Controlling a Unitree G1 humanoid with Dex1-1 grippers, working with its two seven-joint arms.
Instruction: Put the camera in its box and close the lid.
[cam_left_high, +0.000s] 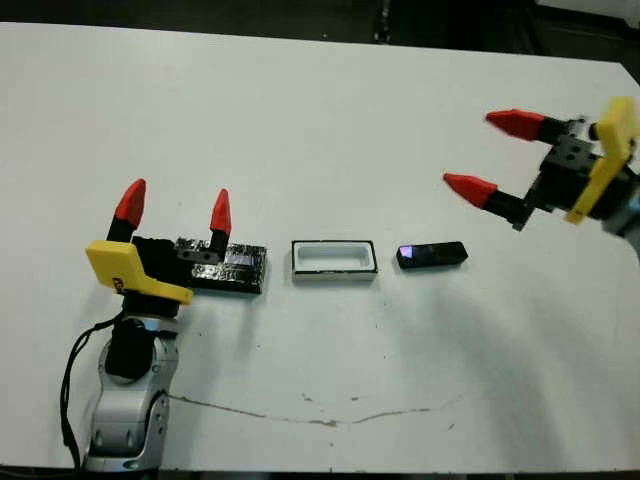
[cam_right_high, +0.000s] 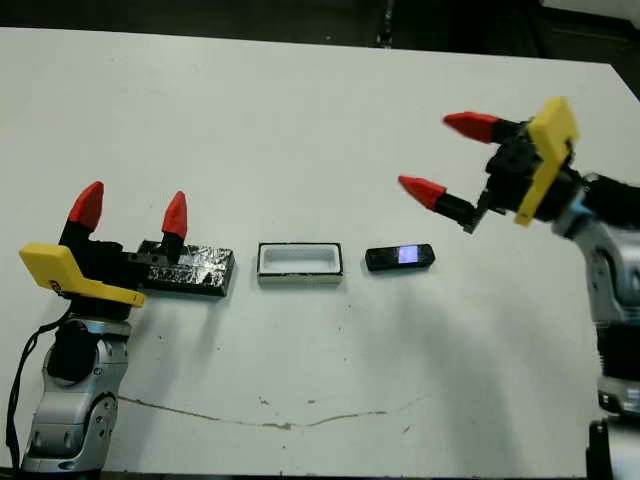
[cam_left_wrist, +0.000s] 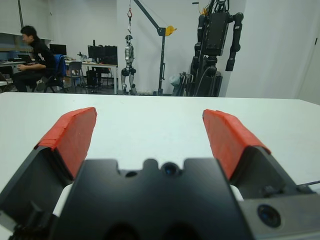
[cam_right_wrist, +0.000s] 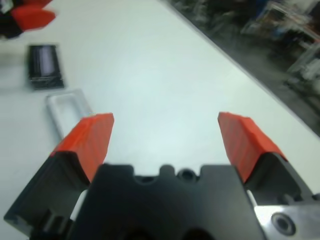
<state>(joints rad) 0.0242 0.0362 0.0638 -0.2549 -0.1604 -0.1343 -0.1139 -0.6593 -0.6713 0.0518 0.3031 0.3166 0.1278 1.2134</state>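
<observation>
The camera (cam_left_high: 432, 255) lies long axis left-right, just right of the box (cam_left_high: 334, 260). The spread, empty right end effector (cam_left_high: 481, 154) hovers nearer, farther back and rightward.

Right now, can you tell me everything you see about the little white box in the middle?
The box is a small shallow rectangular tray with white outer walls, a thin black edge along the rim and a white inside. It looks empty and open, lying flat on the white table. It sits apart between the glossy black lid on the robot's left and the slim black camera on its right. Nothing touches it.
</observation>
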